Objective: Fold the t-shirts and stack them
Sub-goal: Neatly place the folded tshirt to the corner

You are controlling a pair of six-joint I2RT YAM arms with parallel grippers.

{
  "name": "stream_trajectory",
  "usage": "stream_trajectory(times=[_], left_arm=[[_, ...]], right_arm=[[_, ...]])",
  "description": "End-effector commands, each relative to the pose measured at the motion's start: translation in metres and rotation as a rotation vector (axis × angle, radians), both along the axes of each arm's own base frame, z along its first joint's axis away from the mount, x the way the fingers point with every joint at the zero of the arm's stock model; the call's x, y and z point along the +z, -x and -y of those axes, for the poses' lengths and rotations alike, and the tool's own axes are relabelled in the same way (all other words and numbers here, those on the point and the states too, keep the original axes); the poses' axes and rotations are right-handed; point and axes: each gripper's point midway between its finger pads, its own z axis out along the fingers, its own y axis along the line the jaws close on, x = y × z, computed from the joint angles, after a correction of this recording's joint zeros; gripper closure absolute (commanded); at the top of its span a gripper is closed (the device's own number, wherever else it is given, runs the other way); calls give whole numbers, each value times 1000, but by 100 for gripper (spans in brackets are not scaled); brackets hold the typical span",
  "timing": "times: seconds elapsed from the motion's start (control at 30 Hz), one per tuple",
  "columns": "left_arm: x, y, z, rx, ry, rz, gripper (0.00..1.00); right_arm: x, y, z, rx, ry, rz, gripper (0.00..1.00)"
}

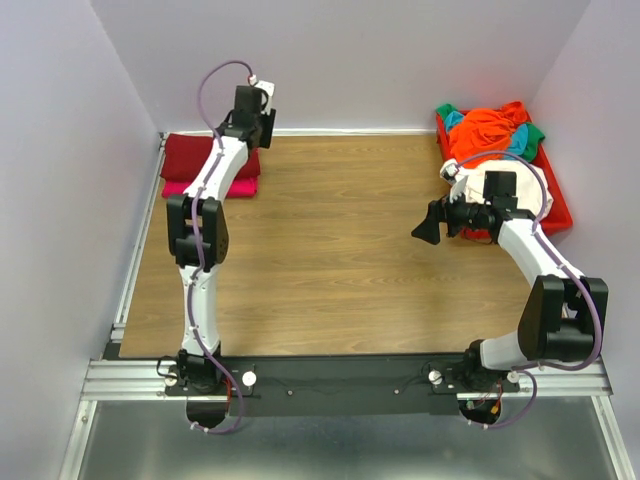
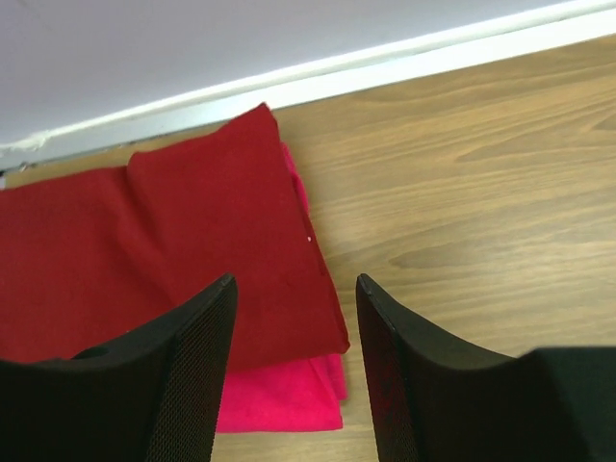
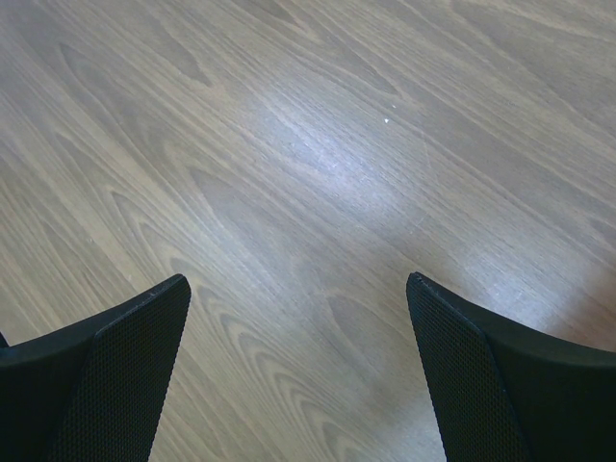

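Observation:
A folded dark red t-shirt [image 1: 196, 154] [image 2: 173, 231] lies on top of a folded magenta-pink t-shirt [image 1: 222, 188] [image 2: 279, 395] at the far left of the table, against the back wall. My left gripper [image 1: 260, 122] [image 2: 295, 289] hovers above the stack's right edge, open, with nothing between its fingers. More t-shirts, orange [image 1: 488, 132], teal [image 1: 454, 119] and green [image 1: 534, 133], are piled loosely in the red tray [image 1: 556, 205] at the far right. My right gripper [image 1: 427, 226] [image 3: 298, 284] stands wide open over bare wood left of the tray, holding nothing.
A white baseboard [image 2: 404, 60] and the back wall run just behind the folded stack. The side walls close in on both sides. The wooden tabletop [image 1: 340, 230] stretches between the stack and the tray.

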Motion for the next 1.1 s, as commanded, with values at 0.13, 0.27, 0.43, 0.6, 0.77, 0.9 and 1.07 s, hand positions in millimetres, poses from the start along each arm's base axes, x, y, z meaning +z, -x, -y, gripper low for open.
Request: stream_trajectory(times=[0.13, 0.27, 0.43, 0.6, 0.77, 0.9, 1.07], left_arm=[[-47, 3, -15, 177, -211, -64, 39], [-64, 5, -11, 199, -263, -82, 39], [-85, 7, -8, 201, -295, -110, 39], [-102, 12, -8, 231, -346, -130, 40], [-120, 15, -11, 244, -376, -157, 42], [-126, 16, -14, 255, -388, -166, 60], [-101, 13, -12, 262, -367, -123, 85]], right_arm=[[3, 1, 0, 14, -11, -4, 0], [3, 1, 0, 12, -7, -3, 0], [3, 1, 0, 12, -7, -3, 0], [4, 1, 0, 14, -9, -3, 0], [4, 1, 0, 15, -8, 0, 0], [5, 1, 0, 13, -6, 1, 1], [4, 1, 0, 13, -6, -2, 0]])
